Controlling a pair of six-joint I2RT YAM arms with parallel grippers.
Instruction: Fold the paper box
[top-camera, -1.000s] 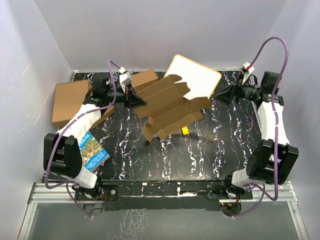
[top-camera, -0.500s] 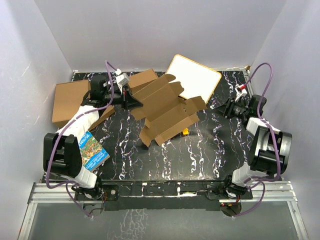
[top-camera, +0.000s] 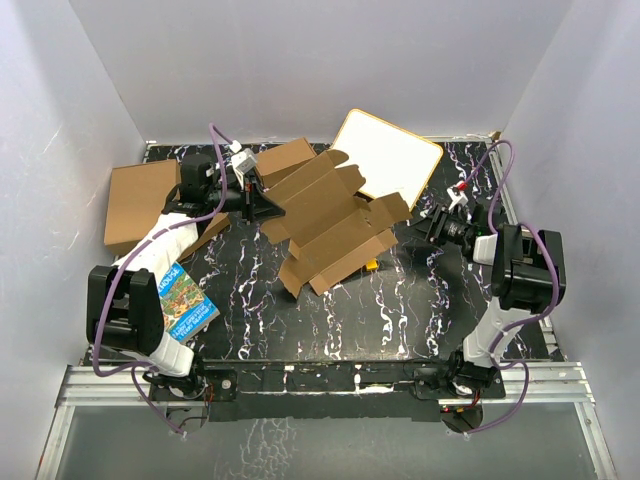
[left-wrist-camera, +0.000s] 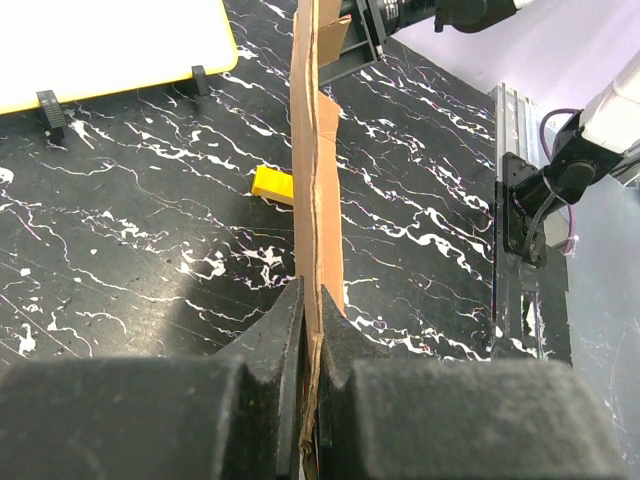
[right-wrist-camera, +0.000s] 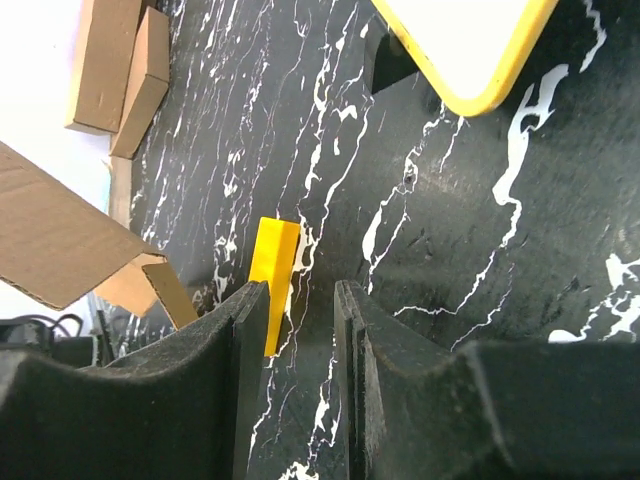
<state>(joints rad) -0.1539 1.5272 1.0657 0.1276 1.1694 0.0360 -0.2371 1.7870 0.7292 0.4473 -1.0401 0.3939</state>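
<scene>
One paper box (top-camera: 330, 220) clamped, left end effector (left-wrist-camera: 312, 292); right (right-wrist-camera: 300, 292) seemingly ajar.

1. The paper box (top-camera: 335, 222) has one edge between the fingers of the left hand (left-wrist-camera: 310, 330) and reaches straight out ahead of it, toward the right hand (top-camera: 432, 224).
2. A small block (right-wrist-camera: 272, 270) lies on the tabletop (top-camera: 330, 320) just ahead of the right hand, near the box's corner.
3. A board (top-camera: 390, 155) lies beyond the box, off to one side of the right hand.
4. A carton (top-camera: 140, 200) lies behind the left hand, and a book (top-camera: 183, 300) lies beside that arm.
</scene>
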